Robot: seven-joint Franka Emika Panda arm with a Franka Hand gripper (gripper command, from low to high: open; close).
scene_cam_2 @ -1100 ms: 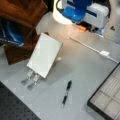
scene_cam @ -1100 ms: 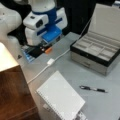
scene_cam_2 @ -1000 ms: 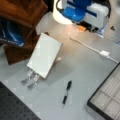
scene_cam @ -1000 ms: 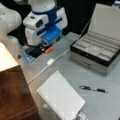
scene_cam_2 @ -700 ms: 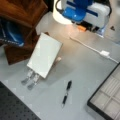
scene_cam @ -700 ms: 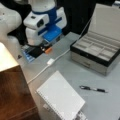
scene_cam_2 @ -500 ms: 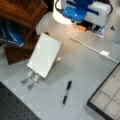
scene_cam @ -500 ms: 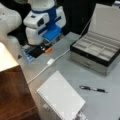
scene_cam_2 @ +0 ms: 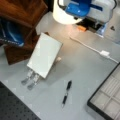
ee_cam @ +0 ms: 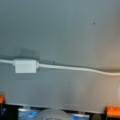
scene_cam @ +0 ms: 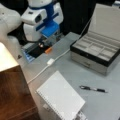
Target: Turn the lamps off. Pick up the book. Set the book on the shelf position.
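Hovering over white cable (ee_cam: 75,68), gripper (scene_cam: 46,47) (opening: cannot tell); book (scene_cam: 61,98) untouched on table (scene_cam: 105,105).

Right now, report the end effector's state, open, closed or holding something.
End effector: low over the grey table near the white cable switch; open or shut cannot be told. The book lies apart from it.

A grey table (ee_cam: 65,27) fills the wrist view. A white cord (ee_cam: 75,68) runs straight across it from side to side, passing through a small white box-shaped switch (ee_cam: 25,66) on the left. Orange parts — one at each lower corner (ee_cam: 113,110) — sit on the dark lower edge. The gripper does not show.
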